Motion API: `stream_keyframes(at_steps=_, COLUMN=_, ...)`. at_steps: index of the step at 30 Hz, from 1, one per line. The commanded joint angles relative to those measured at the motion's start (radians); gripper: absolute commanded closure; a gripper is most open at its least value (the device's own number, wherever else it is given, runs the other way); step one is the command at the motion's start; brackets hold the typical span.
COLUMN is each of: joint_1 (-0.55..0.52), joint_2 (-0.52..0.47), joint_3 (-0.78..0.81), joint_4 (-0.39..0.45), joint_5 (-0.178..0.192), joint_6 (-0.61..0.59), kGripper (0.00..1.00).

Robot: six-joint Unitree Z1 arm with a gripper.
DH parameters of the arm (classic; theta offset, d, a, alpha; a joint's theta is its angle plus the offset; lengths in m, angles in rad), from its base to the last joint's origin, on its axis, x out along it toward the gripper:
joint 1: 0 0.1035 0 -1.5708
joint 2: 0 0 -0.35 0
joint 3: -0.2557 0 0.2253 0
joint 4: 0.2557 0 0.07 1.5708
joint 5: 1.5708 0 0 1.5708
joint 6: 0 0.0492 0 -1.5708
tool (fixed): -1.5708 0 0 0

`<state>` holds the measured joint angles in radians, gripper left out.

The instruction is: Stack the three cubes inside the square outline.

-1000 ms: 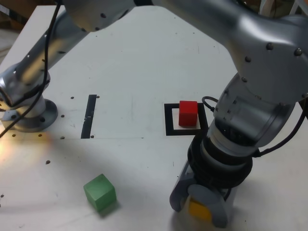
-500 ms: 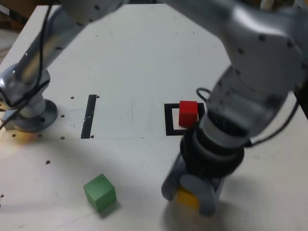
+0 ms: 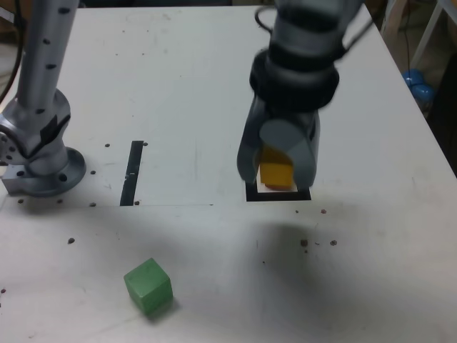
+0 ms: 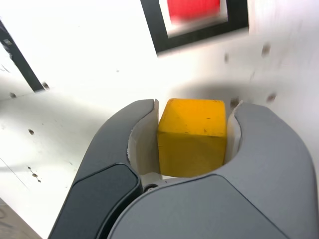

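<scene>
The yellow cube [image 4: 192, 135] sits clamped between your gripper [image 3: 277, 158] jaws, lifted off the table [image 3: 186, 64] in front of the square outline [image 4: 154, 35]. Your wrist view shows the red cube [image 4: 193, 8] inside that outline, blurred and cut off at the edge; the exterior view hides it. The green cube [image 3: 148, 285] lies well apart. No writing is legible.

You are looking at a silver-grey metal arm [image 3: 43, 78] dotted with small dark screws, rising from a round flanged base [image 3: 44, 175]. A thick black ribbed collar [image 3: 294, 75] is ringing the wrist. The gripper [image 3: 277, 170] is showing rounded grey fingers [image 4: 271, 149] with pale inner pads and a darker grey panel.
</scene>
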<state>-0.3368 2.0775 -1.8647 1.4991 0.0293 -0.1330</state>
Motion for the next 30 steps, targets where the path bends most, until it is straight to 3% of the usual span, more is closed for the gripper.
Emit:
stream_keyframes(at_steps=1, joint_1=0.044, joint_2=-0.024, joint_3=0.017, joint_4=0.004, joint_5=0.001, joint_6=0.023, kGripper=0.69)
stream_keyframes(at_steps=15, joint_1=0.264, joint_2=-0.045, joint_3=0.085, joint_4=-0.03, joint_5=-0.015, joint_6=0.141, kGripper=0.69)
stream_keyframes(at_steps=30, joint_1=0.295, joint_2=0.023, joint_3=0.106, joint_4=-0.082, joint_5=-0.078, joint_6=0.19, kGripper=0.69)
